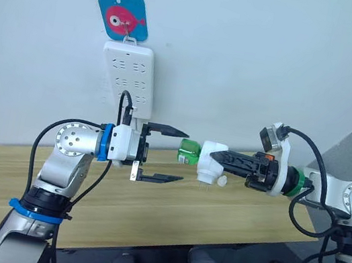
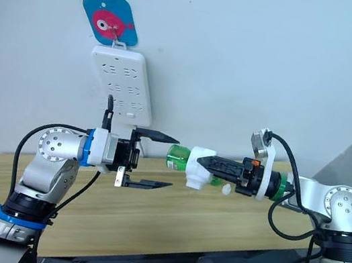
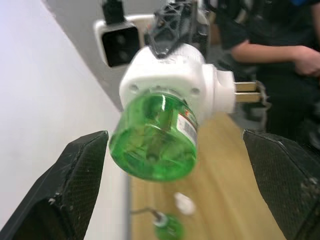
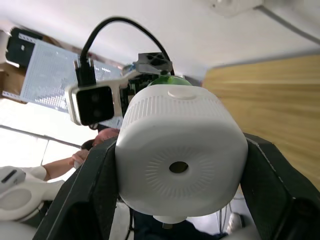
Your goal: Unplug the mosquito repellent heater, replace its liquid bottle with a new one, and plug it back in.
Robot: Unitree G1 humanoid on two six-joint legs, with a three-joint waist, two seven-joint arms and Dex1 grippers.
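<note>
My right gripper [image 1: 216, 156] is shut on the mosquito repellent heater [image 1: 207, 171] and holds it in the air above the wooden table [image 1: 114, 209]. The white heater [image 4: 180, 150] shows its round vent hole in the right wrist view, and its two metal prongs [image 3: 246, 92] stick out sideways. A green liquid bottle [image 1: 189, 150] sits in the heater and points toward my left gripper [image 1: 186, 157]. That gripper is open, with one finger on each side of the bottle [image 3: 152, 140] and a gap on both sides.
A white power strip [image 1: 130, 76] hangs on the wall under a blue fish tag [image 1: 122, 18]. On the table lie a small white cap [image 1: 222, 180] and another small green bottle [image 3: 167, 229]. A person [image 3: 280, 50] sits beside the table.
</note>
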